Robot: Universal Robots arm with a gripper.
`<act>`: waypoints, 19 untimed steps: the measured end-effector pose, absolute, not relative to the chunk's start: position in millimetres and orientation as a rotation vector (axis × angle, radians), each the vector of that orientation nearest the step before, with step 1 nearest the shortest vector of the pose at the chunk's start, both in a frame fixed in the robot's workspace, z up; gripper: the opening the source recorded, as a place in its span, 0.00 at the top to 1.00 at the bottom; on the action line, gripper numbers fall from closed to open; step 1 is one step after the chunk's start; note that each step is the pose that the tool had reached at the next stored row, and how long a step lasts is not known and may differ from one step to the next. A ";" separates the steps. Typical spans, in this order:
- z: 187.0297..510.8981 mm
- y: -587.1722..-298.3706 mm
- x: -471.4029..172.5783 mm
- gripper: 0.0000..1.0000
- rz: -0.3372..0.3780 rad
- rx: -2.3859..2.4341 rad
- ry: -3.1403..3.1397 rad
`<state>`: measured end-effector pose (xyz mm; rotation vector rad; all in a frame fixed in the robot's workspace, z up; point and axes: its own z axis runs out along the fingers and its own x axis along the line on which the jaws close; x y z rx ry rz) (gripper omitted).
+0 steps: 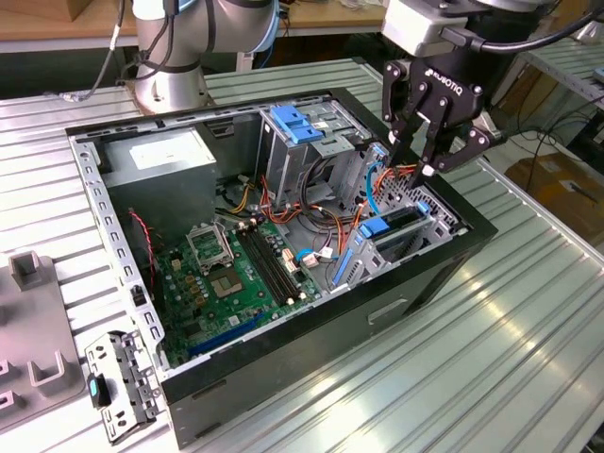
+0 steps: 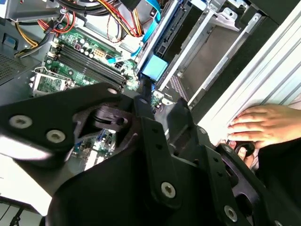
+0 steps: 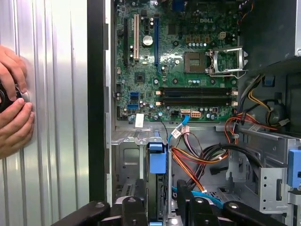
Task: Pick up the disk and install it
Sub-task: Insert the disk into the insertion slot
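The disk [image 1: 389,229] stands on edge in the grey drive cage [image 1: 429,219] at the exterior view's right side of the open computer case, its blue carrier [image 3: 156,161] facing up. My gripper [image 1: 415,159] hangs a little above it, open and holding nothing. In the first wrist view the two black fingers [image 3: 134,207] sit to either side of the disk's edge with gaps between. The blue carrier tab [image 2: 154,68] also appears in the second wrist view, beyond a fingertip [image 2: 143,96].
A green motherboard [image 1: 236,274] lies on the case floor, with orange and red cables [image 1: 330,222] beside the cage. A blue bracket [image 1: 295,123] tops the rear bay. A person's hands [image 3: 11,108] rest on the ribbed table beside the case. Grey fixtures [image 1: 38,363] lie at the exterior view's left.
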<state>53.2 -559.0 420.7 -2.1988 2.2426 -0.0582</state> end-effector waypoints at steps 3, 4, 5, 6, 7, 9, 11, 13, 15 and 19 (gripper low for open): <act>404.2 -559.7 53.2 0.82 -0.058 -2.199 2.243; 404.1 -559.7 53.2 0.82 -0.058 -2.199 2.243; 404.1 -559.7 53.2 0.82 -0.058 -2.199 2.243; 404.0 -559.7 53.2 0.82 -0.058 -2.199 2.243; 404.0 -559.7 53.2 0.82 -0.059 -2.199 2.243; 402.9 -559.7 53.2 0.82 -0.058 -2.199 2.243; 402.8 -559.7 53.2 0.82 -0.058 -2.199 2.243; 402.7 -559.7 53.2 0.82 -0.058 -2.199 2.243; 402.6 -559.7 53.2 0.82 -0.058 -2.199 2.243; 402.4 -559.7 53.2 0.82 -0.058 -2.199 2.243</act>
